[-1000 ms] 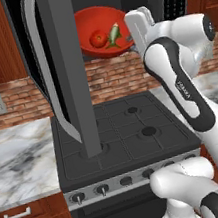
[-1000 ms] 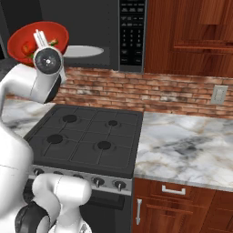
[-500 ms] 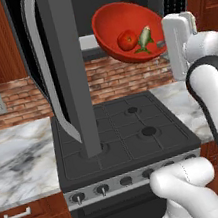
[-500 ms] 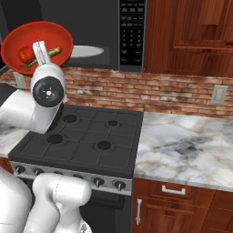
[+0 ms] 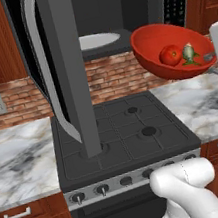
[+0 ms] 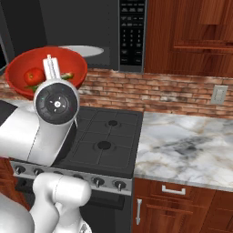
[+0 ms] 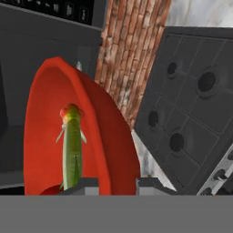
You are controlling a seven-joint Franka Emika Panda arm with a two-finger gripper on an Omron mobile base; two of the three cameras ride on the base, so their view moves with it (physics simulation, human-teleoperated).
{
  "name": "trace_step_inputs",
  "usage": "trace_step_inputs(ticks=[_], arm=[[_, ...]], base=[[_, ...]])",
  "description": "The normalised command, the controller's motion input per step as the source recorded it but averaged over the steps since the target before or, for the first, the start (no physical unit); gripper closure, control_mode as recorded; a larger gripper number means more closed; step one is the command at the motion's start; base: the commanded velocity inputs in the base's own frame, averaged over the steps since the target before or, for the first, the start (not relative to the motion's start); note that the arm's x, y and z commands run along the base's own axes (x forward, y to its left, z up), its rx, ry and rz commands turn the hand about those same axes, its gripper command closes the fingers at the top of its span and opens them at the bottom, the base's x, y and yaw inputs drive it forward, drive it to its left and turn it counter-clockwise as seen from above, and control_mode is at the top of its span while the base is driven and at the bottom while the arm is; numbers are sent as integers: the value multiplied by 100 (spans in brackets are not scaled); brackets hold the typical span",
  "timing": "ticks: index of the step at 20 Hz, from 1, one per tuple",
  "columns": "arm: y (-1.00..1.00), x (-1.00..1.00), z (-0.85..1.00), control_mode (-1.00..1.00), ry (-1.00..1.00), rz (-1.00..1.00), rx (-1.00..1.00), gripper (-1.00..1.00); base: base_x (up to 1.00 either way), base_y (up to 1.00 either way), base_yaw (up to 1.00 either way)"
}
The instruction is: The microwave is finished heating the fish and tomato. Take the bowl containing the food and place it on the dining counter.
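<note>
Red bowl (image 5: 173, 59) is riding outside the microwave (image 5: 113, 8), gripper (image 7: 116, 184) pinching its rim; dining counter drop-off is still pending.

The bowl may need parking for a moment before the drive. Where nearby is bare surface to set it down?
Bare marble worktop lies right of the stove, below the brick wall; another stretch lies left of the stove. The stove top has only burners. It is crowded around the open microwave door, beside which the gripper holds the bowl.
</note>
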Motion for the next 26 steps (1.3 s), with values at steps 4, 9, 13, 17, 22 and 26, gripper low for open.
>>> trace_step_inputs(ticks=[4, 9, 13, 17, 22, 26], arm=[[-2, -14, -1, -100, 1, 0, 0, 100], [0, 0, 0, -100, 1, 0, -1, 100], [0, 0, 0, -100, 0, 0, 0, 100], [0, -2, 0, -100, 0, 0, 0, 100], [0, -3, -2, 100, 0, 0, 0, 100], [0, 0, 0, 100, 0, 0, 0, 100]], base=[[0, 0, 0], [0, 0, 0], [0, 0, 0], [0, 0, 0], [-9, -3, 1], [-39, -39, 10]])
